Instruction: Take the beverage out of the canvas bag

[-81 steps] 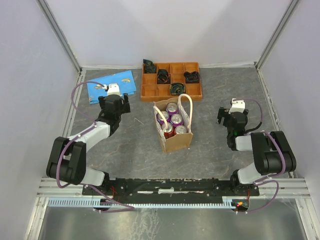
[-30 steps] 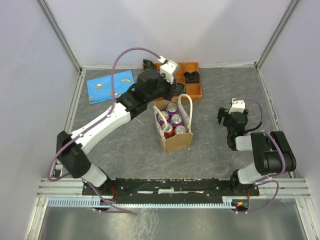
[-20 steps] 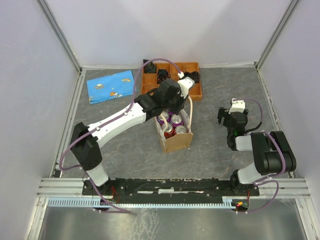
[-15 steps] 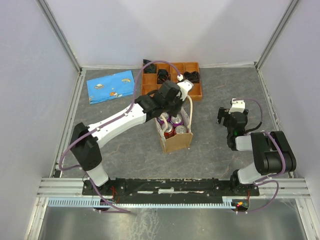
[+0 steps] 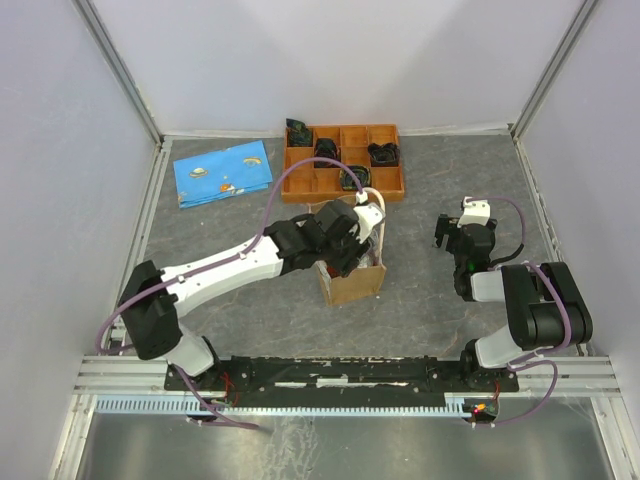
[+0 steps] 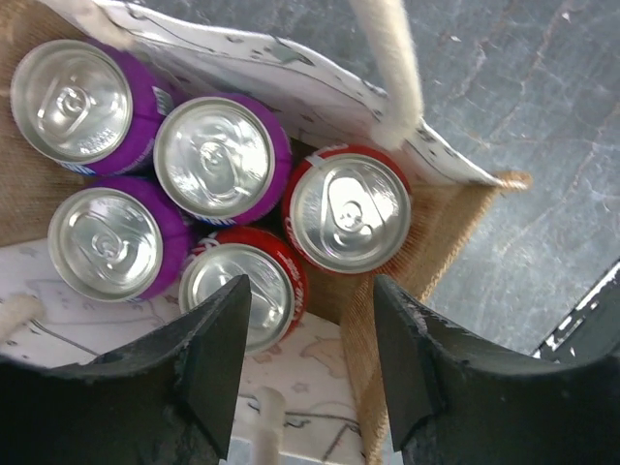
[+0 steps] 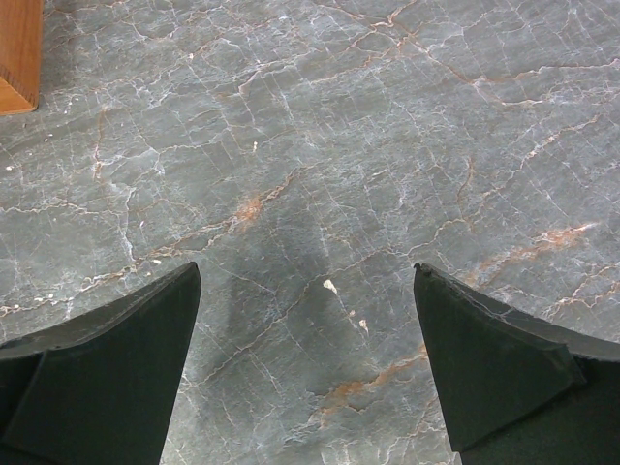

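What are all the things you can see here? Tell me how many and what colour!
bag: one, tan with white handles, middle of the table
purple cans: three, upright in the bag
red cans: two, upright in the bag, next to the purple ones
tray: one, orange, behind the bag
black things: four, each in its own tray compartment; too small to tell what they are
blue sheet: one, far left of the table
table: one, grey marbled
left claw: one, black, open, over the cans
right claw: one, black, open, over bare table on the right
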